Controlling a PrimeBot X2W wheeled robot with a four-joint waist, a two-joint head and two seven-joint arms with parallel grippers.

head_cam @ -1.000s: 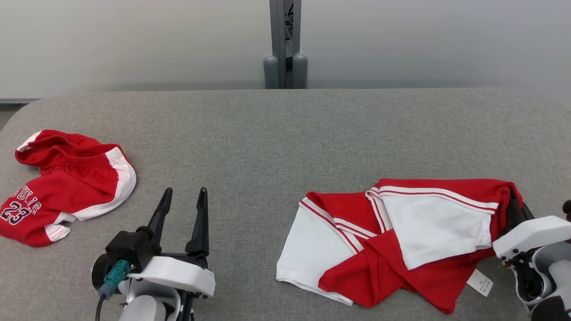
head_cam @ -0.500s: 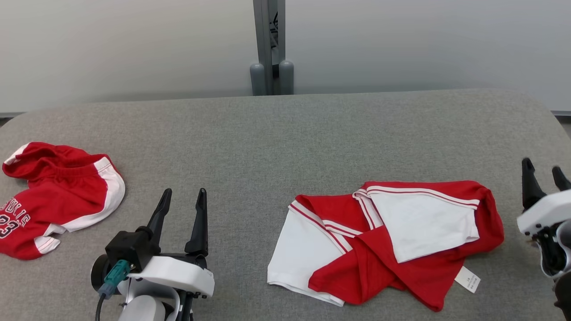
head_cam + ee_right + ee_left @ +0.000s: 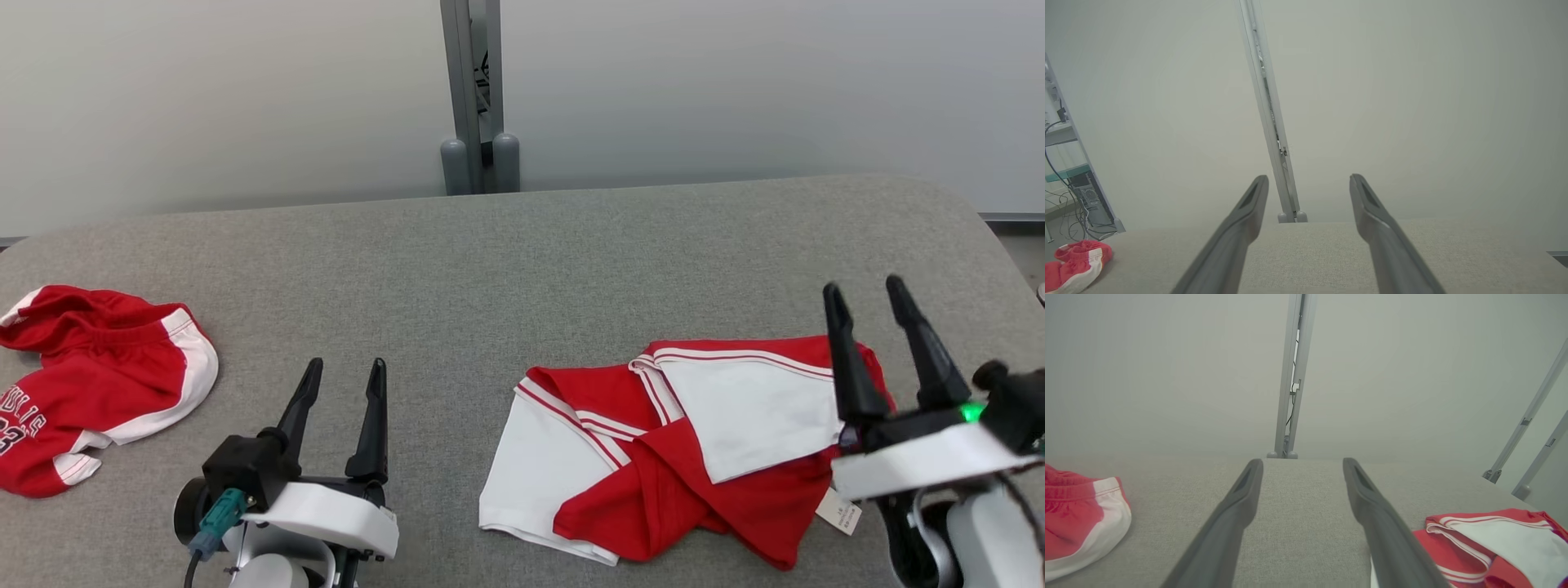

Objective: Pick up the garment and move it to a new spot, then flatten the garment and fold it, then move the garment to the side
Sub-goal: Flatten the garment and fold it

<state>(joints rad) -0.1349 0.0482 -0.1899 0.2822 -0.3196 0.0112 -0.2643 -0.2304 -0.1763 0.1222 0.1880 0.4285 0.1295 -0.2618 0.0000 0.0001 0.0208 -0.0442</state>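
Red-white garment [image 3: 694,441] lies crumpled on grey fabric table [image 3: 490,269], near front edge, R of centre; tag [image 3: 839,513] at its R end. L gripper [image 3: 345,365] and R gripper [image 3: 863,286]: fingers wide, nothing held. In head view the R gripper overlaps garment's R end; contact can't be told. Head view reads lettering on second red garment [image 3: 98,384] at L edge. R wrist view adds cabled shelf [image 3: 1069,179] beyond table.

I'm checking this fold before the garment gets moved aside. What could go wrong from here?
The garment lies loosely folded, layers overlapping unevenly; sliding it sideways may undo the fold. The open right claw hovers at its right edge, so a low move might snag the cloth. Moving it left could crowd the red shorts.
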